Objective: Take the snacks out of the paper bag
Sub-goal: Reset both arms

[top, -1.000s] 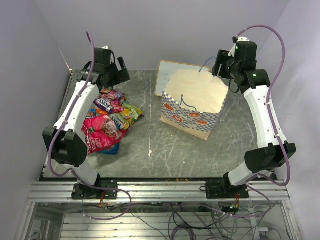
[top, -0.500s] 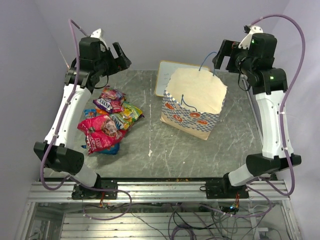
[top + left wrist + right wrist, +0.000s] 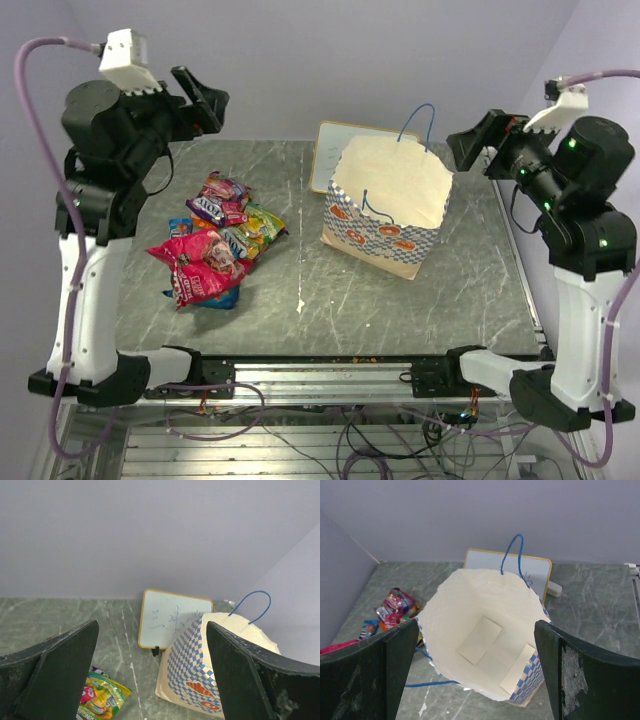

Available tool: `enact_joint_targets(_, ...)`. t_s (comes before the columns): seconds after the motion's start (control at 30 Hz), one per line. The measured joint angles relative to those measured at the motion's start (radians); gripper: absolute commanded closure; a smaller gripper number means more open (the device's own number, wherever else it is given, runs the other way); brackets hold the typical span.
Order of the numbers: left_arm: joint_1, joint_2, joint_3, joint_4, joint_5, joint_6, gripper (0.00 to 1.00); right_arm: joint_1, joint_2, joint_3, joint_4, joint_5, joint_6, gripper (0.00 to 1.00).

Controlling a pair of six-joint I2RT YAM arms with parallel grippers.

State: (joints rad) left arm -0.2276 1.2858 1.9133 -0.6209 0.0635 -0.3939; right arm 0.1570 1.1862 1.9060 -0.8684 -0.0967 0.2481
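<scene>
The paper bag stood upright right of centre on the table, its mouth open. The right wrist view into it showed only its own folded cream base panels. The snacks lay heaped on the table's left side, well apart from the bag. A white signboard stood just behind the bag. The left fingers and right fingers were spread wide above the table, grasping nothing.
</scene>
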Motion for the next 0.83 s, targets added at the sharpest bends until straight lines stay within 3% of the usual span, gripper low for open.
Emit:
enact_joint_targets(0.33,0.000,-0.147,-0.010,-0.007,-0.086,0.082,0.01,0.000,-0.055,-0.010,0.012,0.004,0.051,0.00)
enact_joint_targets(0.83,0.000,-0.184,-0.009,-0.067,-0.180,0.147,0.01,0.000,-0.062,-0.045,0.015,0.017,0.075,0.00)
